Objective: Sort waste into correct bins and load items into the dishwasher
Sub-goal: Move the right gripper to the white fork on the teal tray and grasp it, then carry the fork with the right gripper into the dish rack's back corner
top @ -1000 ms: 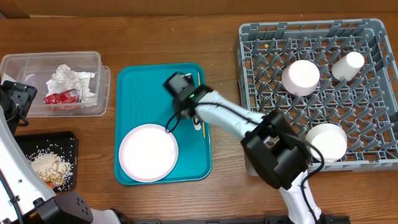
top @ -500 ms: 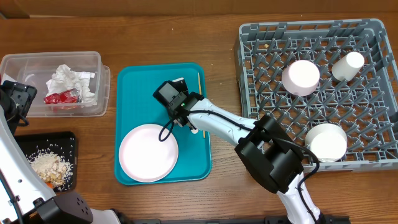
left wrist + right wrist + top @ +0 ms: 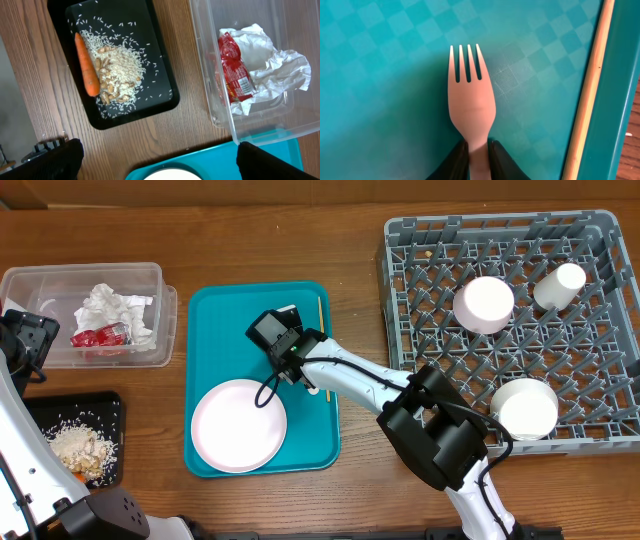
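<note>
Fork (image 3: 470, 105) and plate (image 3: 238, 425) on tray (image 3: 215, 320) — between tub (image 3: 80, 268), rack (image 3: 420, 290).

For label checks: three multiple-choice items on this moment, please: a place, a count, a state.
1. Where does the carrot lie? A in the clear tub; B on the black tray; C on the teal tray.
2. How many white dishes stand in the grey rack? A one; B five; C three.
3. The right claw is: A closed on the fork's handle; B open above the plate; C holding the wooden stick.
Key: B, it lies beside the rice; C, two bowls, one cup; A, its fingers pinch the handle.
</note>
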Robot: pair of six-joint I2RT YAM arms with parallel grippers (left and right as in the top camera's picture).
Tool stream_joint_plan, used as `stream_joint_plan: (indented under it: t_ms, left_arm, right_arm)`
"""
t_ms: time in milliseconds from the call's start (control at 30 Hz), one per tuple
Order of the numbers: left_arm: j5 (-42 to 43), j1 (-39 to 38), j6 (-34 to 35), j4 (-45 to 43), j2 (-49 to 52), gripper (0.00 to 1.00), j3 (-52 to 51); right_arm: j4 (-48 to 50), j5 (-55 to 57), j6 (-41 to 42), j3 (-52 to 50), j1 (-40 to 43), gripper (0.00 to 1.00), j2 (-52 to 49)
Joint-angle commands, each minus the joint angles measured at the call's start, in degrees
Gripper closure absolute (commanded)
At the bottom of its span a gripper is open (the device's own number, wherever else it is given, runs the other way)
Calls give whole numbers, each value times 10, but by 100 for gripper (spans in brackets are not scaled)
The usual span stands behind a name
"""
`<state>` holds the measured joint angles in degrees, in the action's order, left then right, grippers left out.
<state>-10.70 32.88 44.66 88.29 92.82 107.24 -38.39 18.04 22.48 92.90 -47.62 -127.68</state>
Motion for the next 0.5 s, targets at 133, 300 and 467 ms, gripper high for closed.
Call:
stream_joint_plan:
  t_ms: [133,300,467]
  left_arm:
    - [-2,1,2,-1,2,0,1]
    - [-2,1,2,-1,2,0,1]
    - [-2,1,2,-1,2,0,1]
  right_arm:
    - [-66,-1,3,56,16,96,-1]
    - [-107,-5,3,101,40,96,42]
    - [-113,-27,3,105,59,96,79]
